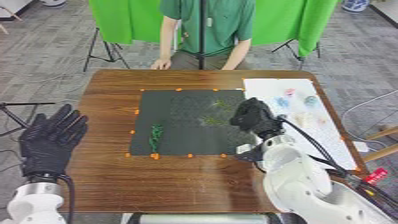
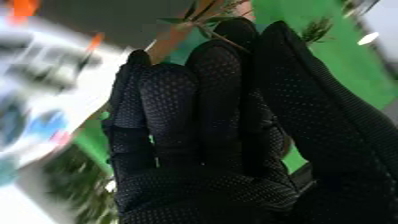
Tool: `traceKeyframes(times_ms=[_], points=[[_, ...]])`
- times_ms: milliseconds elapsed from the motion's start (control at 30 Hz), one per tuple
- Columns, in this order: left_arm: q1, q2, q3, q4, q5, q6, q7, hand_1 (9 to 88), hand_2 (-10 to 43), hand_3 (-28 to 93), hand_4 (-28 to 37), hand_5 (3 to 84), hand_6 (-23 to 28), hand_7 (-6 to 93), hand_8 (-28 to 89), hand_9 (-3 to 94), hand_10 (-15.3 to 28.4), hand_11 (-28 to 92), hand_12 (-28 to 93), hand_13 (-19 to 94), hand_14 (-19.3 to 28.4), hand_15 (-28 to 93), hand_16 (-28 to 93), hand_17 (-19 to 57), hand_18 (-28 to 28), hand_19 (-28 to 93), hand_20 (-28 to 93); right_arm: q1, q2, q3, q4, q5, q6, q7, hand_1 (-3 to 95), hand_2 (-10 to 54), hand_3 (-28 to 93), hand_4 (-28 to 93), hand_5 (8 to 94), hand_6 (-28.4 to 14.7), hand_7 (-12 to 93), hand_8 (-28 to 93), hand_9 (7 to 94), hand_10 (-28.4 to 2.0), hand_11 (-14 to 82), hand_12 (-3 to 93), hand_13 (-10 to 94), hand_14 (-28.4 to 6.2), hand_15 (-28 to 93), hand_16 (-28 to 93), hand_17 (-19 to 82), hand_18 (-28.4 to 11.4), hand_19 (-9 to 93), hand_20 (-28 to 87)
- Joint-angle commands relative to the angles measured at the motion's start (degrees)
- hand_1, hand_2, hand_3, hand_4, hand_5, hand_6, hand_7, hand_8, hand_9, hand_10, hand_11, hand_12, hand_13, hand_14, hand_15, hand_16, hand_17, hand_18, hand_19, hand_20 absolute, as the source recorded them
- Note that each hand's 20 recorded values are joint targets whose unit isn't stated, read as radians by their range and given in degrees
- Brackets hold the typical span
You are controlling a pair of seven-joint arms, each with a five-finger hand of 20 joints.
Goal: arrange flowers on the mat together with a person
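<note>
Bench: flat mat, green sprigs
Left hand: was released
Right hand: was over mat; holding sprig

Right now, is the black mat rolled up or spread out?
Spread out: the black mat lies flat, with orange bits along its edges.

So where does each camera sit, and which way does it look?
Head view: on the robot's head, looking forward and down at the wooden table and black mat; the left hand and right hand show.
Right wrist view: on the right wrist, looking along its gloved fingers towards a leafy stem.
Both share the right hand, white sheet and green cloth.
</note>
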Motion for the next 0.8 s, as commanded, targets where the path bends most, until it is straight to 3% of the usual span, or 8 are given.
traceKeyframes(times_ms=[33,467,800], points=[[-0.4,-0.12,1.29,1.04,0.62,-0.57,-1.66,21.8,13.7,78,-28.3,50.3,9.9,16.2,-9,43.4,16.5,19,10,32,17.3,36,-6,-5.8,17.4,39,15,6.6,-9.7,-7.8,4.5,-4.8,-2.8,2.3,48.8,-9.5,71,-15,70.1,-1.4,44,13,76.0,-10.1,43.8,50.5,63,-13.2,70,38,29,-23.3,77,31],[-2.7,0.56,3.61,2.29,0.80,-0.87,-3.70,22.3,14.6,77,-28.3,49.1,9.9,15.6,-9,43.1,16.7,19,10,32,18.1,36,-6,-6.0,18.0,40,15,7.8,-16.8,-14.4,13.0,-14.0,-8.2,2.9,49.1,-9.5,70,-15,70.1,-1.6,44,13,75.6,-10.9,44.7,48.9,63,-13.6,70,38,29,-23.6,78,30],[-3.1,0.64,3.65,2.70,0.41,-0.60,-4.06,22.2,14.3,77,-28.3,48.6,9.6,15.7,-9,42.7,16.4,19,11,32,17.5,35,-6,-6.0,18.0,40,15,4.9,-17.7,-13.0,14.5,-13.7,-10.2,3.3,48.8,-9.5,70,-16,69.1,-1.8,42,12,75.0,-11.0,42.2,49.8,62,-14.0,69,37,28,-24.0,78,28]])
